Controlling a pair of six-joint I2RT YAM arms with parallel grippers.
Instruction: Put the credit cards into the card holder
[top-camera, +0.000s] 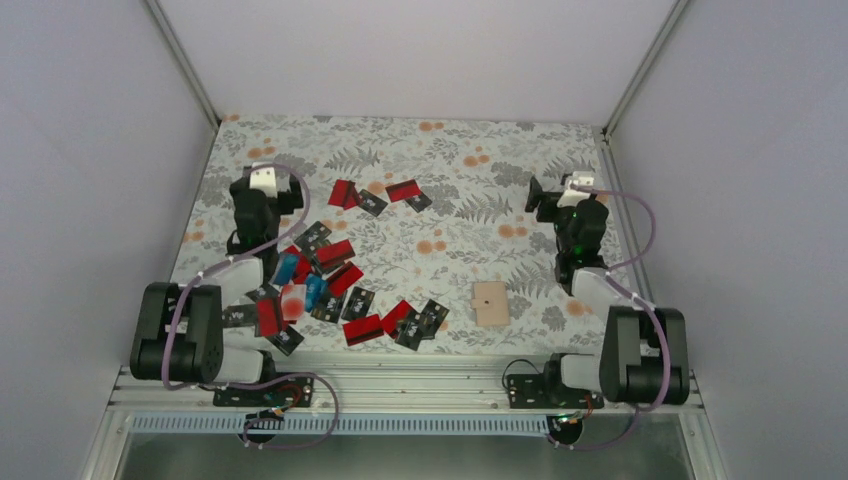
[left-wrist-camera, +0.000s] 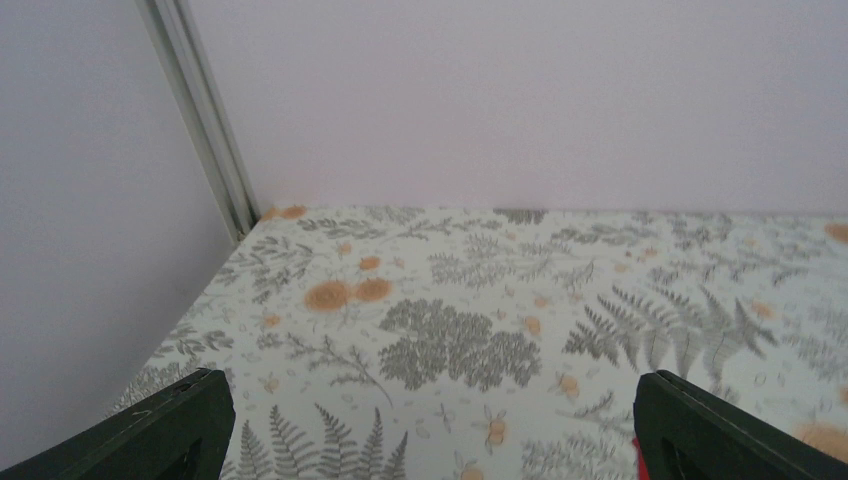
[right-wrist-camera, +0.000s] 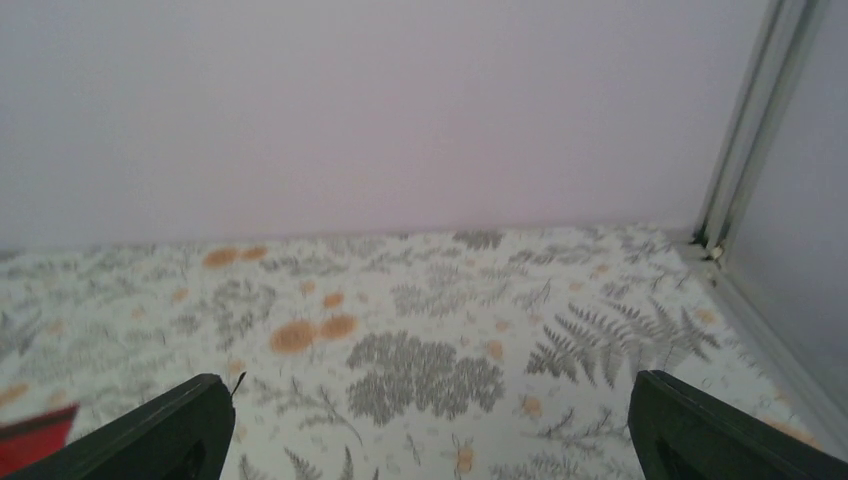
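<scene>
Many red, black and a few blue credit cards (top-camera: 322, 290) lie scattered on the left and middle of the fern-patterned table (top-camera: 460, 200). Two red and black pairs lie further back (top-camera: 375, 195). The tan card holder (top-camera: 491, 303) lies closed at the front right, with a dark centre dot. My left gripper (top-camera: 262, 178) is open and empty at the back left, beyond the cards; its wrist view (left-wrist-camera: 430, 430) shows bare tablecloth between wide-apart fingers. My right gripper (top-camera: 575, 185) is open and empty at the back right, far from the holder; its own view (right-wrist-camera: 430, 430) shows tablecloth, walls and a red card edge.
White walls enclose the table on three sides, with metal corner posts (left-wrist-camera: 205, 110) (right-wrist-camera: 740, 130). A red card edge (right-wrist-camera: 35, 445) shows at the lower left of the right wrist view. The arm bases sit on a rail (top-camera: 400, 385) at the front edge.
</scene>
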